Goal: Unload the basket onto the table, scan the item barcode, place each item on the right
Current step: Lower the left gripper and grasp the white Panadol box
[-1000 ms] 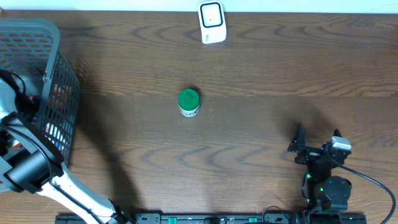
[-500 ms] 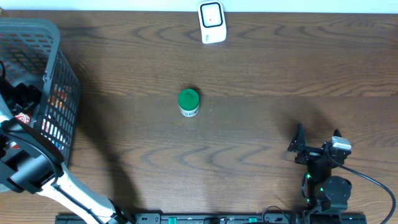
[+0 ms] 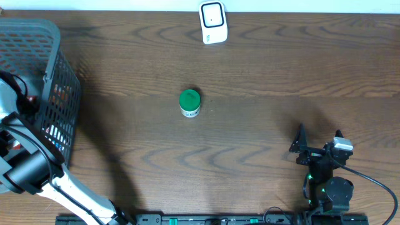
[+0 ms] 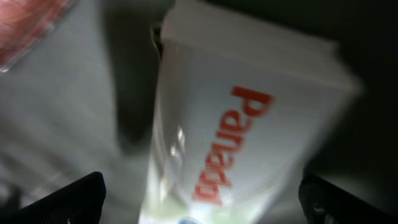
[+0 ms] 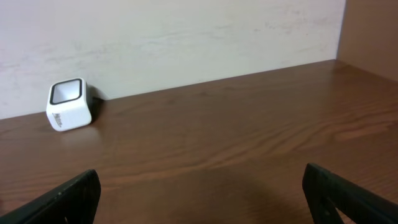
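Red lettering on a white box (image 4: 249, 124) is motion-blurred. It seems to read "panad", with the last letter unclear. The box lies inside a grey mesh basket (image 3: 47, 28) at the bench's left end, well to the left of the green-lidded jar (image 3: 189, 102). The left pincer (image 4: 208, 198) hangs over the box with its jaws spread wide, one dark fingertip (image 4: 74, 199) in each lower corner of the wrist view, gripping nothing. A blurred red-and-white packet (image 4: 31, 25) shows beside the box.

The jar stands upright near the middle of the dark wooden bench (image 3: 281, 75), alone. Its label cannot be read. A white scanner (image 3: 212, 23) with a dark window sits beyond the jar at the far edge, against a pale wall (image 5: 186, 37). A small mark on its side is too small to read. The right pincer (image 5: 208, 198) rests to the near right of the jar, released and empty, and faces the far wall, with the scanner off to the left. Bare wood lies between the jar and the scanner, and between the jar and both arms.
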